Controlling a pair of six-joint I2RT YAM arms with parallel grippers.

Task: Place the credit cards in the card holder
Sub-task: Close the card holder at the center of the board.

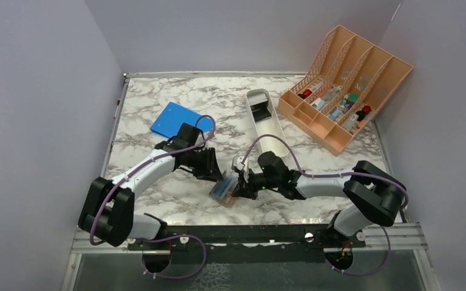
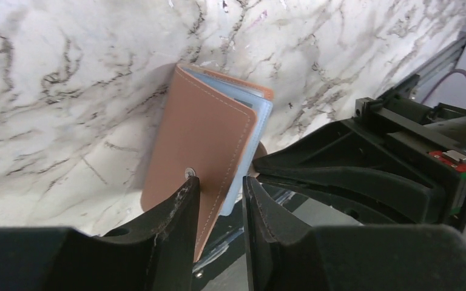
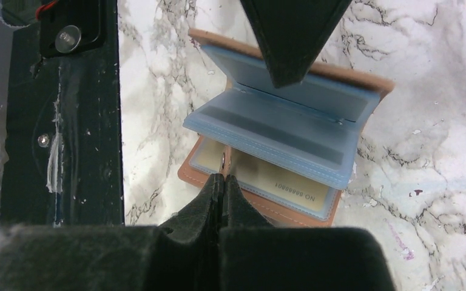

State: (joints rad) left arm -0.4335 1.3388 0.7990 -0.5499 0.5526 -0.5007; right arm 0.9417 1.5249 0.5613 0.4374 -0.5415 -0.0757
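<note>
Marble table (image 1: 230, 103), near edge: card holder (image 1: 224, 191) propped open between the arms.
Left gripper (image 2: 218, 182) straddles upright cover (image 2: 200, 121), jaws narrow; right gripper (image 3: 224, 179) closed on brown snap strap, gold card's long side crosswise.

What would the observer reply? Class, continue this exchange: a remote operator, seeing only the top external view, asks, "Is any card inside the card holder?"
Observer: Yes. The right wrist view shows the card holder lying open, with a gold card flat against its lower cover.
Operator: Is the right gripper open?
Observer: No. The right gripper has its fingers pressed together, with the tips at that card's near edge.
Operator: And the left gripper?
Observer: In the left wrist view, the brown cover's edge, near the snap stud, sits between the parted fingers of the left gripper. I cannot tell whether they pinch it.
</note>
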